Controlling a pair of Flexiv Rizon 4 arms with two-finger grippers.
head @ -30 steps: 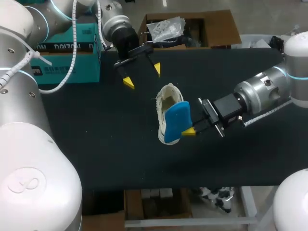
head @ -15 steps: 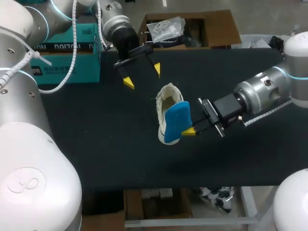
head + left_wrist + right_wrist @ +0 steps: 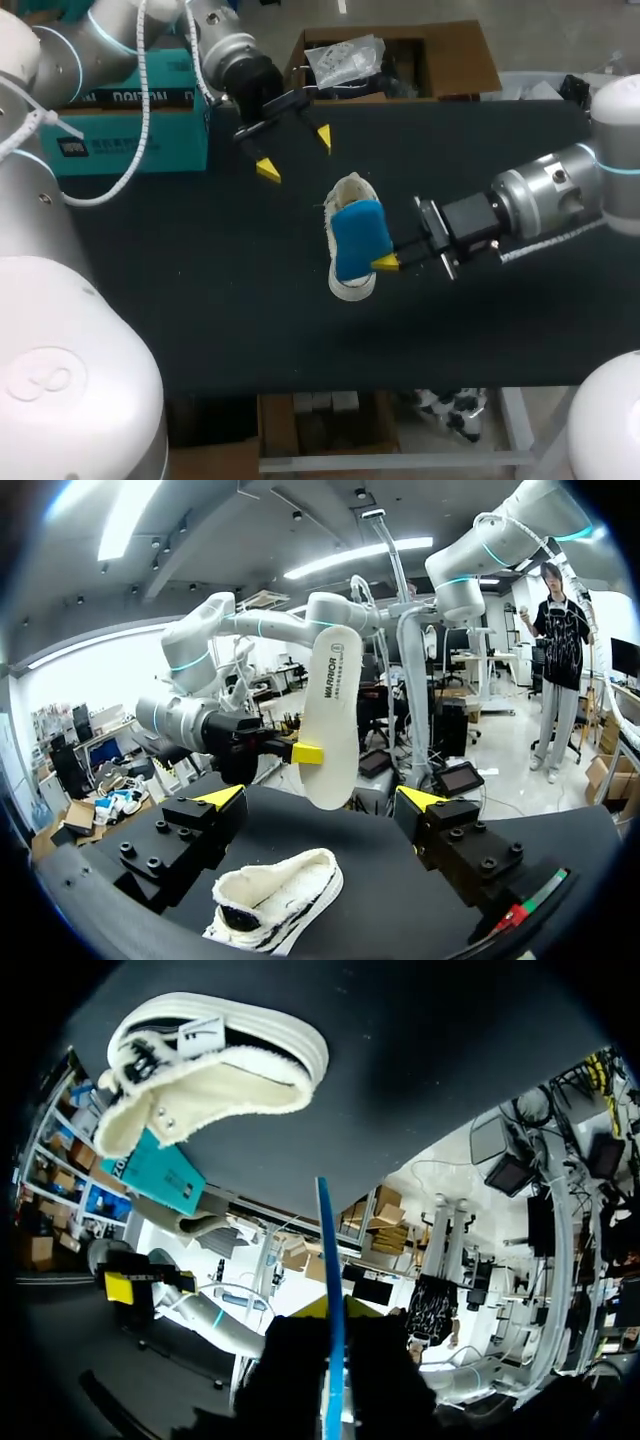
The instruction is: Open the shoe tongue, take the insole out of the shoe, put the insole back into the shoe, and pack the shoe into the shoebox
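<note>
A white shoe (image 3: 351,287) lies on the black table, opening upward. Just above it hangs the insole (image 3: 358,238), blue on top, covering most of the shoe. My right gripper (image 3: 386,263) is shut on the insole's edge, coming in from the right. In the right wrist view the insole (image 3: 329,1290) runs edge-on between the fingers, with the shoe (image 3: 215,1060) ahead. My left gripper (image 3: 292,150) hangs open behind the shoe, holding nothing. Its wrist view shows the shoe (image 3: 278,905) below its gripper (image 3: 320,800) and the insole's white underside (image 3: 330,715) ahead.
A teal shoebox (image 3: 120,125) stands at the table's back left, next to my left arm. Behind the table's far edge is an open cardboard box (image 3: 455,60) with a plastic bag inside. Bare black table (image 3: 200,270) spreads to the left and front of the shoe.
My right gripper has shifted slightly left and back, swinging the insole over the shoe so it covers more of it. The left arm has barely shifted.
</note>
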